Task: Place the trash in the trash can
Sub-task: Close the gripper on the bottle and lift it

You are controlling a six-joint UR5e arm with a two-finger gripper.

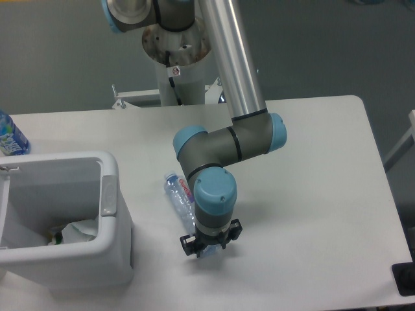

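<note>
The slim clear bottle [181, 196] with a red-and-blue label lies slanted on the white table, just right of the trash can [111, 170]. Its lower end runs under my gripper [207, 245], which points straight down and is closed around that end. The wrist hides most of the fingers. The trash can is a boxy white bin at the left front. Inside it, at the bottom, rests the crumpled white wrapper [79, 230] with a green mark.
A stouter bottle [10, 135] with a blue-and-green label stands at the far left edge behind the bin. My arm's base column [176, 58] rises behind the table. A black object [405, 280] sits at the front right corner.
</note>
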